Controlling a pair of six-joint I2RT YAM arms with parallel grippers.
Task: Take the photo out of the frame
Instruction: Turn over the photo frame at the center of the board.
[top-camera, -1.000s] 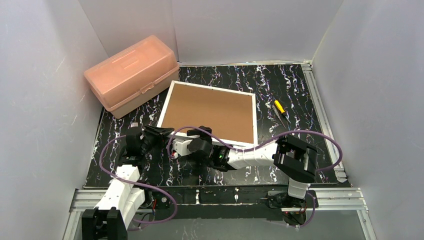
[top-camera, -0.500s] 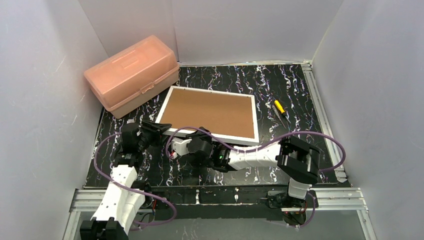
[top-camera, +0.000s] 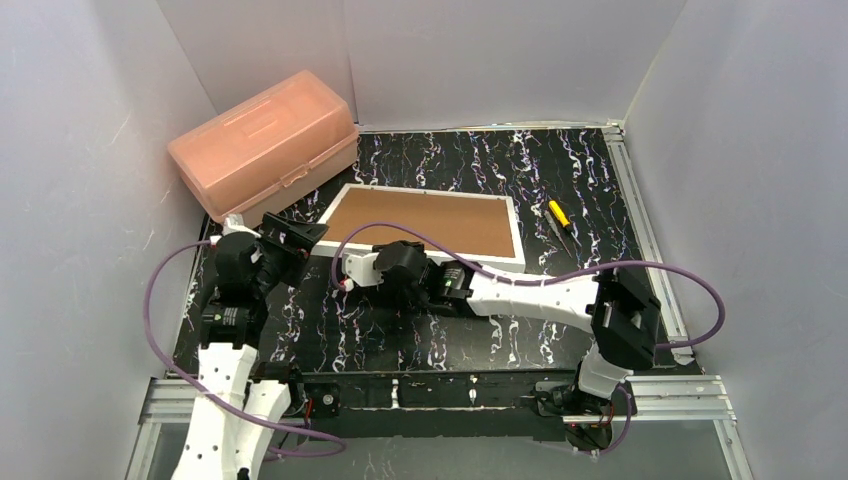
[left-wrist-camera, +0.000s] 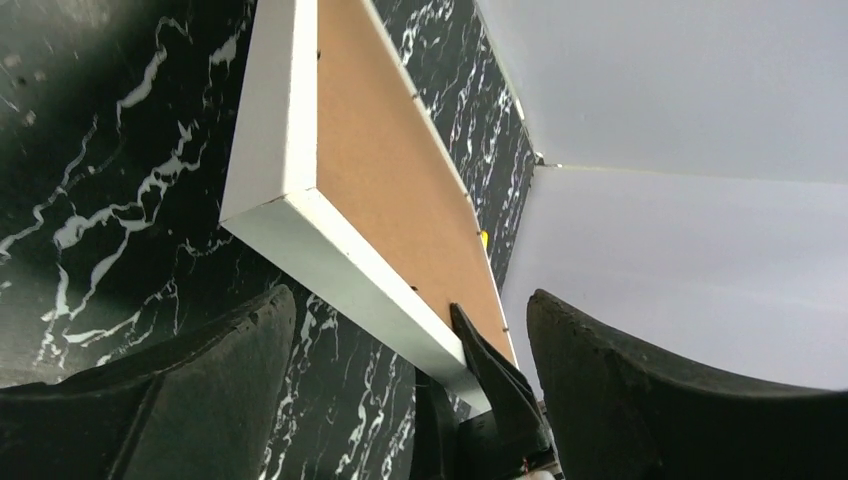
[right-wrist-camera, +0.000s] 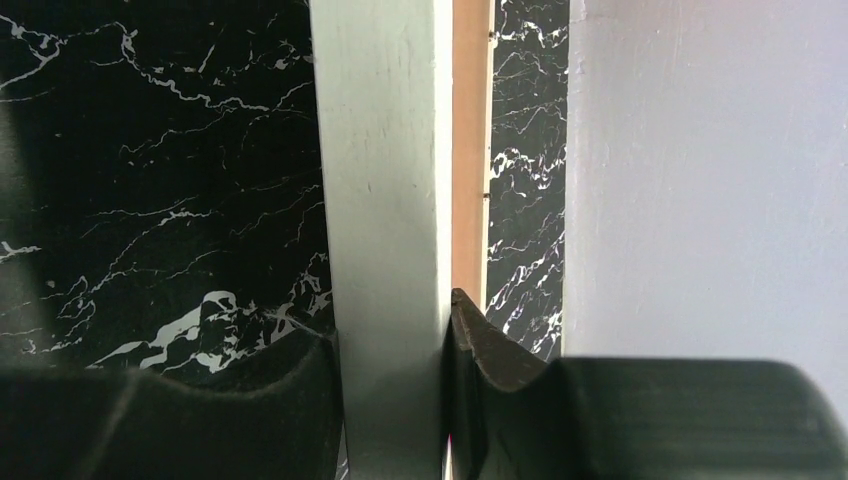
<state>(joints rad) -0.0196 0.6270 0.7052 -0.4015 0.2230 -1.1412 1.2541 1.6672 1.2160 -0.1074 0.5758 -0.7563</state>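
The table (top-camera: 560, 170) has a glossy black top with white marble veining. Plain pale grey-white panels box it in on three sides: a back wall (top-camera: 480, 60) with a vertical seam left of its middle, a left wall (top-camera: 80, 200) with a few faint scuff marks, and a right wall (top-camera: 760, 200). An aluminium rail (top-camera: 640, 220) lies along the table's right edge, and another aluminium rail (top-camera: 670, 398) crosses the near edge. The light is soft and even, with only weak shadows. Both wrist views show the same marbled top meeting pale wall.
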